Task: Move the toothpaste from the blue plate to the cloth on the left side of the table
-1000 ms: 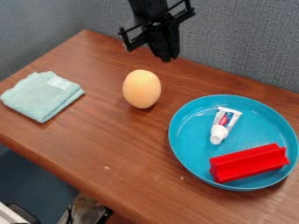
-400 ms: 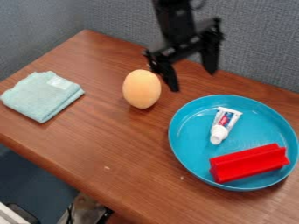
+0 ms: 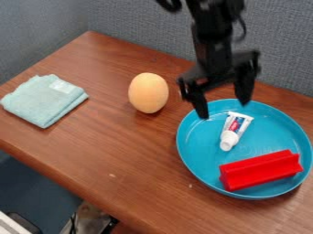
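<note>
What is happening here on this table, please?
A black robot gripper hangs with its jaws open above the small white toothpaste tube, which lies in the round turquoise-blue plate beside a red rectangular block. Nothing is held yet. The folded light teal cloth waits at the left of the brown wooden table, and an orange egg shape stands between.

I see bare worktop (image 3: 116, 146) between blue plate (image 3: 202, 155) and cloth (image 3: 43, 99), with only the orange egg (image 3: 148, 92) standing near that path.
</note>
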`<action>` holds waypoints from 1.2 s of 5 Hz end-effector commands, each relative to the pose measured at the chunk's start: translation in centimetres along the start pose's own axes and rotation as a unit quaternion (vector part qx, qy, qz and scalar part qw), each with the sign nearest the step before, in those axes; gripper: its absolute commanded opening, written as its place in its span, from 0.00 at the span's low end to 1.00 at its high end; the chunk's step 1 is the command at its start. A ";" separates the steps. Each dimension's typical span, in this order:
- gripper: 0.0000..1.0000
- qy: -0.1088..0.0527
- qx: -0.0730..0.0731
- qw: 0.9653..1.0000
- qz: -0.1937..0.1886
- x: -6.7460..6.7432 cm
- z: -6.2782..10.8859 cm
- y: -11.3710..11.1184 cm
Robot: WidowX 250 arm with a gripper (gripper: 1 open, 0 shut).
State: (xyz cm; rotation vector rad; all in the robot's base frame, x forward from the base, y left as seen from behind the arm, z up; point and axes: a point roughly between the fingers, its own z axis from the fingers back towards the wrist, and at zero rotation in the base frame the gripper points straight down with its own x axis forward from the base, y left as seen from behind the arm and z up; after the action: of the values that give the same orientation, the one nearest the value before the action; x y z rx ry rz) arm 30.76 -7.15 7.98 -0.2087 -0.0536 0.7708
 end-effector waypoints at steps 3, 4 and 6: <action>1.00 -0.027 0.013 0.999 -0.031 0.4 -4.1 -0.9; 0.00 -0.031 0.016 0.999 -0.031 0.7 -5.0 -0.9; 0.00 -0.028 0.008 0.999 -0.028 1.0 -3.9 -0.8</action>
State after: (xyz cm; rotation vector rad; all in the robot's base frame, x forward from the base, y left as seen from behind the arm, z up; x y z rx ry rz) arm 31.66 -7.85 2.44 -0.1366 -0.0571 0.7131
